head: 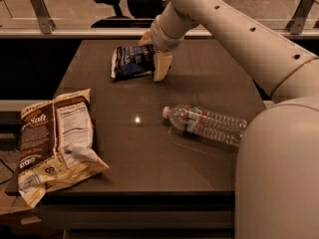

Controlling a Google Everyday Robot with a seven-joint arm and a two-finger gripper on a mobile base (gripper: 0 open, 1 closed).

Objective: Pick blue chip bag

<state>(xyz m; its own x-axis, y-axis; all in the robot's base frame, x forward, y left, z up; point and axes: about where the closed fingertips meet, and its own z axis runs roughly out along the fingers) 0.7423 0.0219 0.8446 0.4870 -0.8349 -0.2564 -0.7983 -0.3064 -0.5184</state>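
The blue chip bag (130, 61), small, crinkled and dark navy with white lettering, lies on the far part of the dark table (149, 148). My gripper (154, 53) hangs from the white arm right at the bag's right end. One cream finger (162, 66) stands in front of the bag's right edge and the other shows behind it. The fingers stand apart, with the bag's end between them, and the bag still rests on the table.
A large brown-and-cream chip bag (55, 141) lies at the table's front left, overhanging the edge. A clear plastic water bottle (205, 125) lies on its side right of centre. An office chair (124, 4) stands behind the table. My white body (279, 173) fills the lower right.
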